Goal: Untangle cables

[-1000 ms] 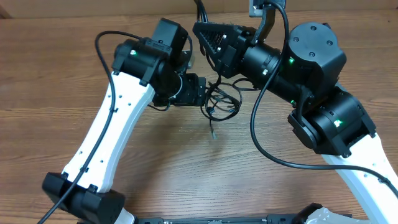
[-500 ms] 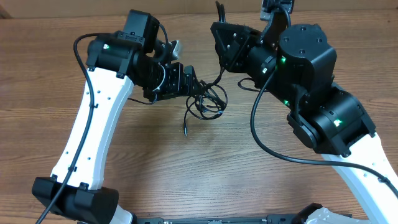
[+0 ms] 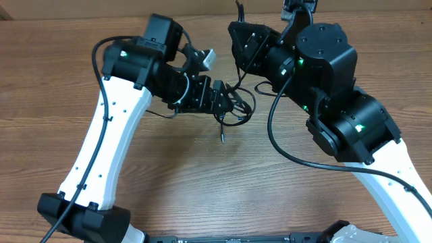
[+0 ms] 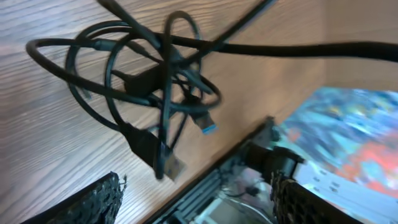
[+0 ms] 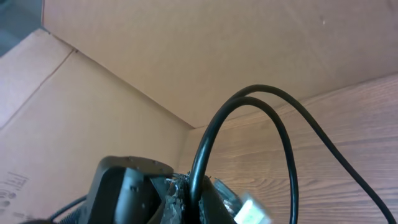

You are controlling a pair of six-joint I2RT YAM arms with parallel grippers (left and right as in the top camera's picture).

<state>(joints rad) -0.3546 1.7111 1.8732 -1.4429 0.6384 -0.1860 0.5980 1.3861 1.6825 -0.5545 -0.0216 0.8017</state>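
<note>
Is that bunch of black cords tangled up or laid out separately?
Tangled. The left wrist view shows the cables looping through one another in one clump, plugs caught among the loops.

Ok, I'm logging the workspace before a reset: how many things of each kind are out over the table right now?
Robot grippers: 2 (left gripper, right gripper)
Cable bundle: 1, strands too tangled to count singly
Total: 3
</note>
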